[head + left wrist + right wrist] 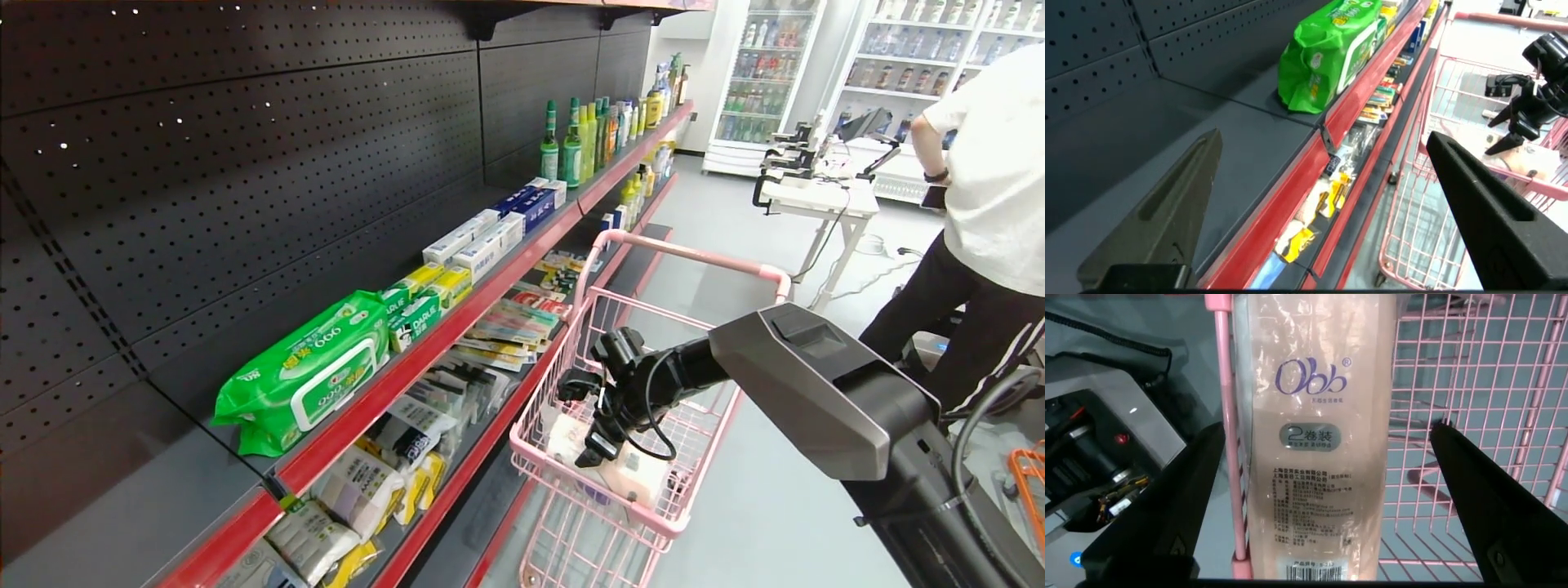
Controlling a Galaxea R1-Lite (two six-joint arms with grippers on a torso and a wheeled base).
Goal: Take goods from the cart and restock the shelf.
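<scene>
Left of frame lies bare shelf (122, 506), the left gripper (1323, 212) spread wide over it. Lower centre, the right gripper (592, 445), jaws wide, straddles the pale pack (1315, 416) in the pink cart (694, 255); closing might catch the pink bar (1226, 416) alongside.

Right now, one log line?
right claw: open, at pale pack in pink cart | left claw: open, over shelf | green pack: shelved

Beyond the right pincer (591, 449) we see a pale grey floor (718, 204) stretching away; far past it stand glass-door coolers (755, 82) (lit white inside); nearer, off to its right, a white table (824, 200) on slim legs.
</scene>
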